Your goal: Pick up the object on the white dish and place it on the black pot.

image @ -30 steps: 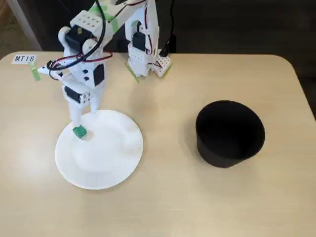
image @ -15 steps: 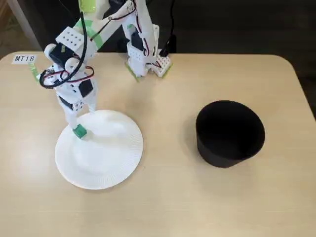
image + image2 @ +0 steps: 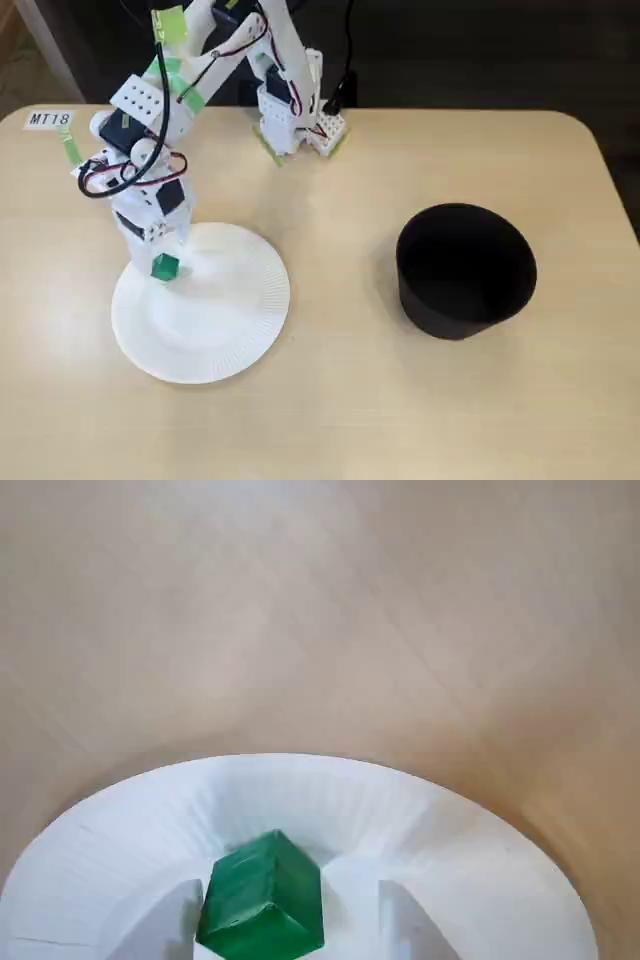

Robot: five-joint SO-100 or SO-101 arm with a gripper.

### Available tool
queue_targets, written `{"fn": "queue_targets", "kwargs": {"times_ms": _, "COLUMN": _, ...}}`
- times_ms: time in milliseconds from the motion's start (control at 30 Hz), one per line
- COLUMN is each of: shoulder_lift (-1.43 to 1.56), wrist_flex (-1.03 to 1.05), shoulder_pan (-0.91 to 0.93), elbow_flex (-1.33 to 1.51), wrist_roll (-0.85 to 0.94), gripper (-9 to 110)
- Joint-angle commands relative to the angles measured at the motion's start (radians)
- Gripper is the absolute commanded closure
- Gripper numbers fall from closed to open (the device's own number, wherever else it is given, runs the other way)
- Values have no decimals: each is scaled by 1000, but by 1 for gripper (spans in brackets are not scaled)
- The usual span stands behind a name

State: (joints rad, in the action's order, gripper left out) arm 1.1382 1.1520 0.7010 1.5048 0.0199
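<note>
At the left of the fixed view, the gripper (image 3: 160, 262) stands over the far-left part of the white dish (image 3: 215, 340), its white fingers pointing down at the green cube (image 3: 165, 267). The wrist view shows the same cube (image 3: 262, 898) lying between two white fingers (image 3: 172, 920), one just beside its left face and the other clearly apart on the right; the jaws are thus parted, wider than the cube, and nothing is yet clamped. Whether the left finger actually touches the cube cannot be told. The cube sits on the dish (image 3: 470, 830) just inside the ribbed rim, turned so that one corner faces the camera; this diagonal pose probably explains the wide opening, since the jaws must span corner to corner or rotate the cube as they close. The black pot (image 3: 465, 270) stands well apart to the right on the tan table (image 3: 330, 420), mouth upward, its position leaving an unobstructed path for the carry. Judged stage: pre-grasp alignment, closing not yet done.
</note>
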Motion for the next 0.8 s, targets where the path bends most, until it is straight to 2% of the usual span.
{"fn": "queue_targets", "kwargs": {"times_ms": 0, "shoulder_lift": 6, "wrist_flex": -15, "shoulder_pan": 8, "elbow_flex": -51, "wrist_roll": -3, "gripper": 81}}
{"fn": "queue_targets", "kwargs": {"times_ms": 367, "shoulder_lift": 9, "wrist_flex": -57, "shoulder_pan": 3, "elbow_flex": -51, "wrist_roll": -35, "gripper": 100}}
{"fn": "queue_targets", "kwargs": {"times_ms": 567, "shoulder_lift": 77, "wrist_flex": -29, "shoulder_pan": -14, "elbow_flex": -51, "wrist_roll": -23, "gripper": 101}}
{"fn": "queue_targets", "kwargs": {"times_ms": 767, "shoulder_lift": 301, "wrist_flex": -32, "shoulder_pan": -87, "elbow_flex": -51, "wrist_roll": -8, "gripper": 101}}
